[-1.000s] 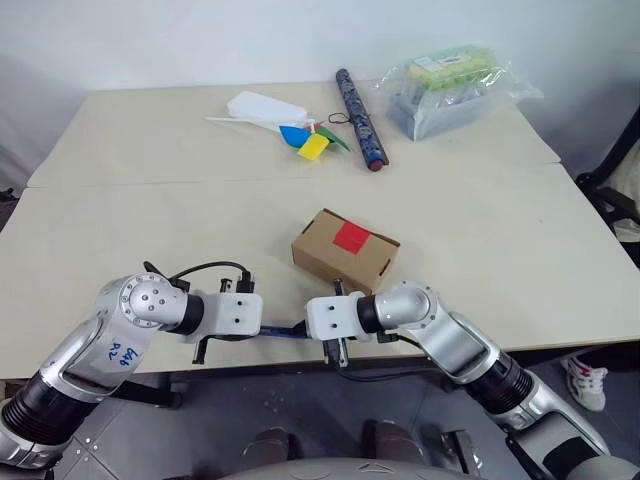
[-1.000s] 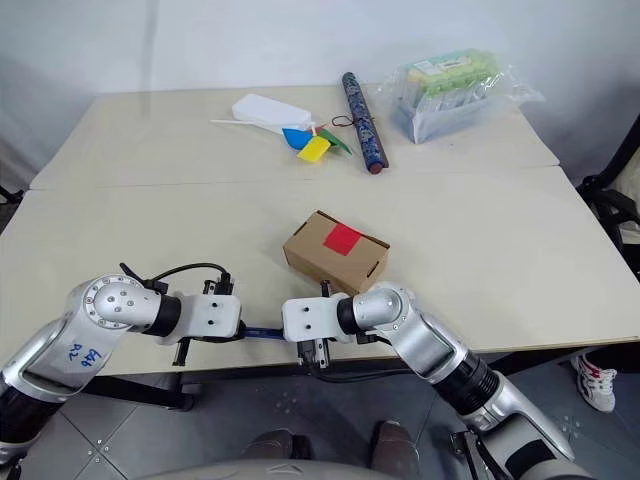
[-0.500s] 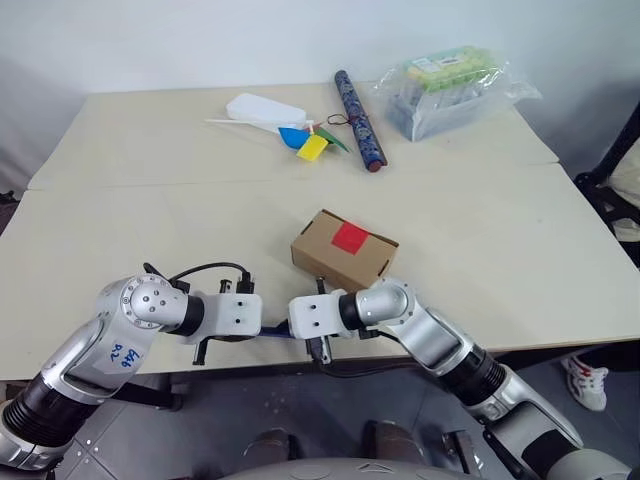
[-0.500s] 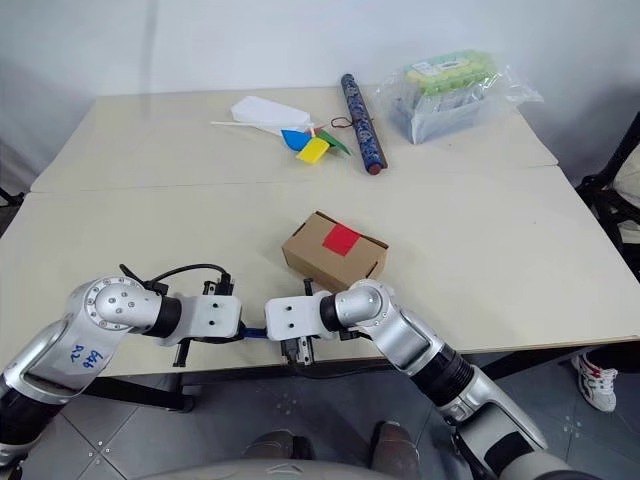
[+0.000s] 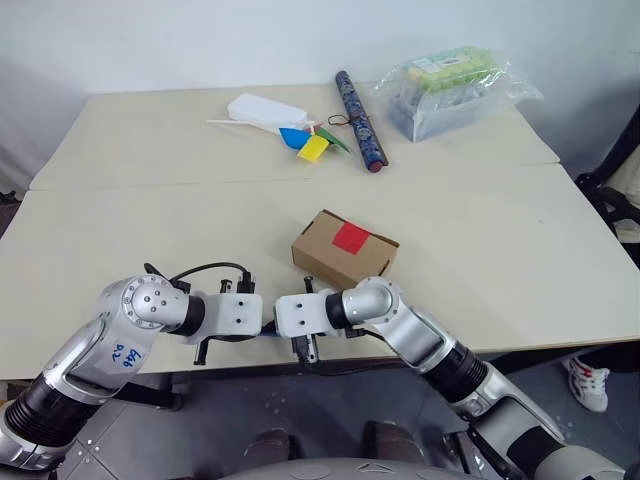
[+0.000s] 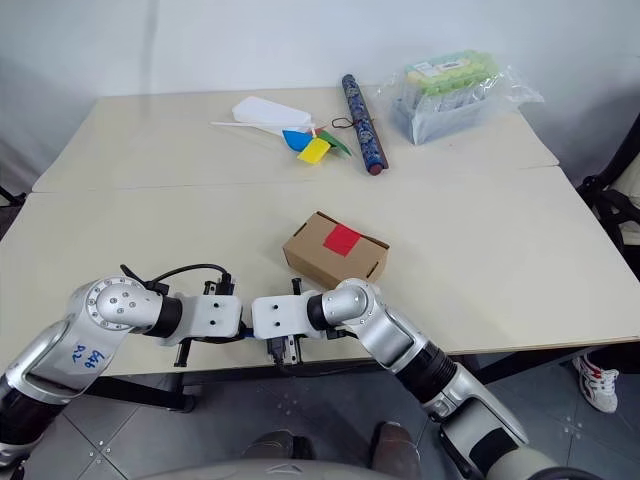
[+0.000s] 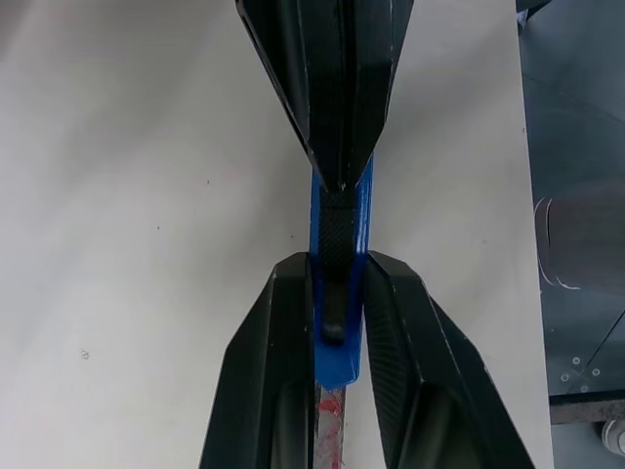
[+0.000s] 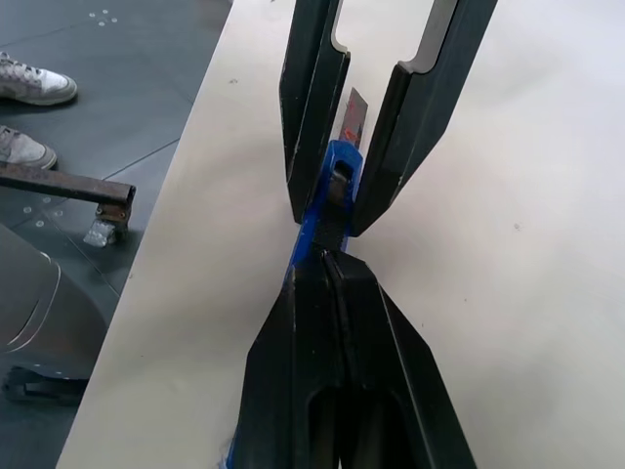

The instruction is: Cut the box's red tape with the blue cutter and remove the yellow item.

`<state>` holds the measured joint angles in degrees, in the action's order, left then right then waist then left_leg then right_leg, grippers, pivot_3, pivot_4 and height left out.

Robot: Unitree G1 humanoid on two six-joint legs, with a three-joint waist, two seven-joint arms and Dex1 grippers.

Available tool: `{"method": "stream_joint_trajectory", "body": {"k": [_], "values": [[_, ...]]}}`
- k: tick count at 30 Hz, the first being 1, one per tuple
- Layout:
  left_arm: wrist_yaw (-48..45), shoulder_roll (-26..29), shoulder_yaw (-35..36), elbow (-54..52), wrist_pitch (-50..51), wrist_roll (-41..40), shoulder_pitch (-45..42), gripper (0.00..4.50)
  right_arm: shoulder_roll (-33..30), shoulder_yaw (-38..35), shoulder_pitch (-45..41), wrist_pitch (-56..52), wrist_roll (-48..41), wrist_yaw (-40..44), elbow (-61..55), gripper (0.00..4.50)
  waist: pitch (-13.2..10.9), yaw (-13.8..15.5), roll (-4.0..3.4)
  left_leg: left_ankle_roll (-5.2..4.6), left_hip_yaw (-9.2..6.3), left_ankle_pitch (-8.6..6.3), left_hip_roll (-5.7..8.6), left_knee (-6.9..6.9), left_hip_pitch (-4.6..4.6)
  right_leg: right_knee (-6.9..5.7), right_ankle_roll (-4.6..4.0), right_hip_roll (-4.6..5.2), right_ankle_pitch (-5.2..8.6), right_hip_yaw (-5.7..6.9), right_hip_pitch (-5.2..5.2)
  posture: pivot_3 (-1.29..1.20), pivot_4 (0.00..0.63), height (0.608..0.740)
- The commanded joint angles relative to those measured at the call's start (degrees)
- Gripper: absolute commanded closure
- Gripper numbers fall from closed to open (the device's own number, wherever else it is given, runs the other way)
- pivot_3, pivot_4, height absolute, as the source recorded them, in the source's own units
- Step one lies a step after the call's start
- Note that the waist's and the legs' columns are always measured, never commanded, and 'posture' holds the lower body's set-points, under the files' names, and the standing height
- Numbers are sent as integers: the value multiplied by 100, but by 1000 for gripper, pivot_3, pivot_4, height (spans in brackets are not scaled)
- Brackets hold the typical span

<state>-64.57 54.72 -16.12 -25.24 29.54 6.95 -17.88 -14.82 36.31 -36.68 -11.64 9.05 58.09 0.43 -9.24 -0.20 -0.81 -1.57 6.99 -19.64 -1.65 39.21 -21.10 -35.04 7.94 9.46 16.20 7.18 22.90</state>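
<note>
**Left gripper clamped on the blue cutter, right one pressing against it, at the table's near edge**

Left gripper (image 7: pixel 337 293) closed on the blue cutter (image 7: pixel 339 230), fingers (image 7: pixel 278 362) pinching its body from either side, a short blade tip with red smears pointing back between them towards the palm. Right gripper (image 8: pixel 327 259) shut tight, fingertips pressed together against the blue handle, close against the left gripper's tips. Held by the left gripper alone just above the pale table (image 5: pixel 150 215), right at its near edge, grippers facing each other nose to nose.

Just beyond the right wrist, the box (image 5: pixel 343 252): closed, lying flat on the table, skewed to the table edge, with the red tape (image 5: pixel 351 237) on its top face. Yellow item nowhere visible outside the box.

Far across the table, well apart from the box: a white bottle (image 5: pixel 265 108), a cluster of coloured paper pieces (image 5: pixel 312 142), a long dark patterned tube (image 5: pixel 359 118), and a clear plastic bag of green-topped packs (image 5: pixel 447 88).
</note>
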Motion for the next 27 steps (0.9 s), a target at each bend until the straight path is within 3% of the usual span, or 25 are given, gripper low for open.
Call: {"method": "stream_joint_trajectory", "body": {"k": [1, 7, 16, 22, 27], "values": [[-30, -78, -462, 223, 139, 152, 235, 4105, 94, 83, -20, 42, 12, 21, 23, 4464, 0, 0, 0, 0, 0, 0, 0, 0, 0, -1, 0, 0, 0, 0, 0, 0, 150, 740], [107, -113, -287, 268, 214, 100, 312, 4105, -79, -459, -92, -425, -269, 48, -657, 4464, 0, 15, -1, 0, -2, 0, 0, 0, -3, 2, 0, 0, 0, 0, 0, 0, 150, 740], [471, -401, 288, 458, -29, -174, 585, 4105, -1166, -1878, 255, -2342, -1938, 627, -2713, 4464, 0, 38, -1, -4, -13, -3, -1, 0, -6, 10, 0, 3, 0, 3, -5, 0, 150, 740], [1092, -937, 1077, 847, -1011, -500, 637, 4105, -1959, -3092, 249, -3669, -3137, 569, -3359, 4464, -6, 90, 3, -10, -12, -6, 0, 0, -13, 30, -1, 11, -1, 5, -7, 0, 150, 740], [1322, -1142, 1999, 986, -1499, -1099, 665, 4105, -2476, -3978, -364, -5029, -4139, 306, -3314, 4307, -46, 46, 52, -7, -8, -5, -5, 0, -51, 27, -15, 16, -10, 7, 40, 0, 150, 740]]}}
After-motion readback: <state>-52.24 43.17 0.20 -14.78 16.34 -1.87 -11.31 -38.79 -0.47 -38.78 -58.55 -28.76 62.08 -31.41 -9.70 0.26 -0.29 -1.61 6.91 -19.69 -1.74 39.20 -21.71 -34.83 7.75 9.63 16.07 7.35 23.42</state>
